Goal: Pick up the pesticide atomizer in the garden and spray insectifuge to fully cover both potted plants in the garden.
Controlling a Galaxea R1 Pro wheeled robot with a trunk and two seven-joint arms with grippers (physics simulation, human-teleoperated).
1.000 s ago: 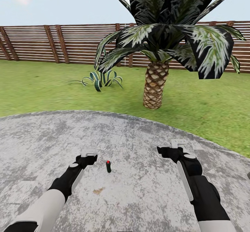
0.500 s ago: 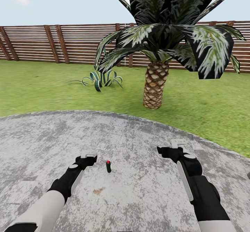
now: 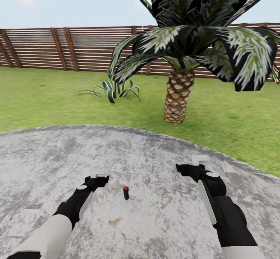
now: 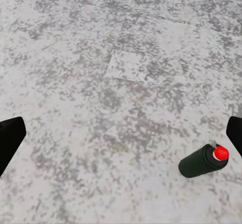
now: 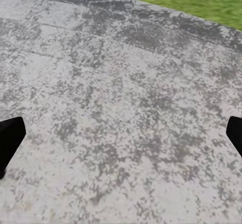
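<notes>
The pesticide atomizer (image 3: 126, 192) is a small dark green bottle with a red top, standing on the pale stone slab (image 3: 155, 220) between my two arms. In the left wrist view the atomizer (image 4: 203, 160) sits off to one side, close to one dark fingertip (image 4: 234, 133). My left gripper (image 3: 102, 176) is open, a short way left of the bottle and not touching it. My right gripper (image 3: 200, 160) is open over bare stone, further to the right. Both are also seen open at left gripper (image 4: 122, 138) and right gripper (image 5: 121, 138). The potted plants are out of view.
A big palm (image 3: 179, 96) stands on the lawn ahead at right. A spiky striped rosette (image 3: 113, 89) grows in the grass to its left, with no pot showing. A brown slatted fence (image 3: 58, 49) closes the garden's far side.
The whole view has shifted a little, so the palm, rosette and bottle sit slightly lower and further right in the picture. Both grippers stay open; nothing was taken hold of.
</notes>
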